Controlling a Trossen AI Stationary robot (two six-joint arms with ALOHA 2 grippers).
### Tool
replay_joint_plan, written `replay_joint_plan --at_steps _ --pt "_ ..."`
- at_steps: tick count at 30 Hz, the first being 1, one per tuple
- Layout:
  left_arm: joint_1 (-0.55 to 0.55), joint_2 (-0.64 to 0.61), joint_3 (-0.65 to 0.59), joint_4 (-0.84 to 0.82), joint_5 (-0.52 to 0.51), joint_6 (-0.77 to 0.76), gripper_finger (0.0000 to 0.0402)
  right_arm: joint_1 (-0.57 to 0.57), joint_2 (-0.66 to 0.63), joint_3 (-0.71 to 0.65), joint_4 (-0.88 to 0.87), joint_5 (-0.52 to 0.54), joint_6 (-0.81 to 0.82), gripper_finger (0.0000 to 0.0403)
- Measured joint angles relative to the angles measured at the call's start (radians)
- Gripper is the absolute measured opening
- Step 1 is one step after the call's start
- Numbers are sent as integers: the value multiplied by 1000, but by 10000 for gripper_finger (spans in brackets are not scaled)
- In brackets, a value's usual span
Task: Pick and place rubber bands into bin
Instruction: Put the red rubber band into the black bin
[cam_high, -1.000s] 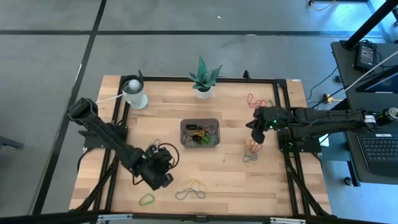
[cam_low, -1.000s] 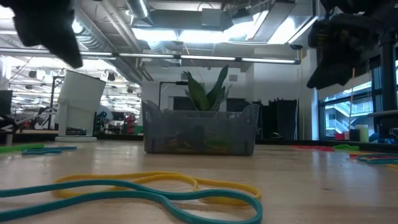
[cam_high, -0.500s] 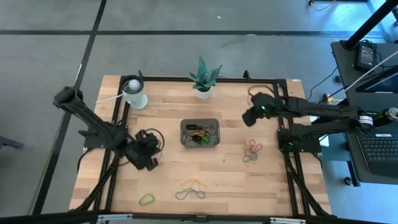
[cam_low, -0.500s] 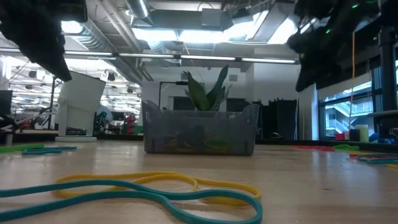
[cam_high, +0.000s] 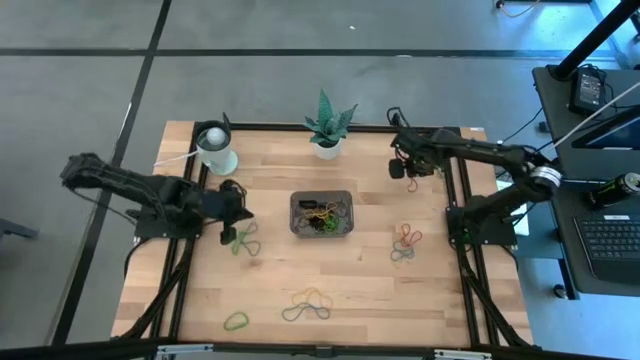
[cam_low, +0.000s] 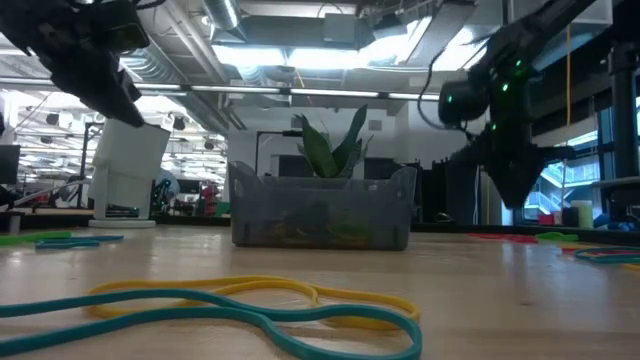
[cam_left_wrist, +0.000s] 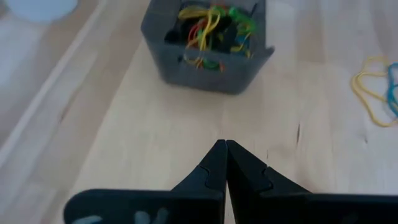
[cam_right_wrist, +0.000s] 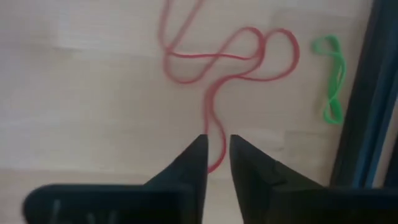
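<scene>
Bright, even overhead light; ceiling strip lamps (cam_low: 300, 55) glare in the low view, foreground teal rubber band (cam_low: 250, 315) and both wrist views soft

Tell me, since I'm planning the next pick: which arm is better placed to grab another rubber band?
Probably the right. The right gripper hangs slightly open over the red band, while the left gripper is shut, facing the bin across bare wood.

We see a potted plant (cam_high: 327, 125) at the table's (cam_high: 360, 280) far edge, between our two grippers and nearer the right one. A white lamp (cam_high: 216, 148) stands just beyond our left gripper, near the far left corner.
</scene>
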Motion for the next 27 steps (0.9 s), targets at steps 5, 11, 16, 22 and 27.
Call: replay_joint_plan --at_steps 5,11,16,22,27 --pt "115 -71 -37 42 101 119 1 -21 104 0 39 0 1 121" --pt "190 -79 -38 52 177 168 1 -21 230 2 80 1 21 163" --pt "203 -78 -38 50 213 168 1 -21 300 13 71 12 16 168" --pt "203 -78 -38 49 228 168 1 -20 306 13 94 2 -12 103" --pt "203 -78 -38 49 227 164 1 -20 306 13 106 -4 -83 15"
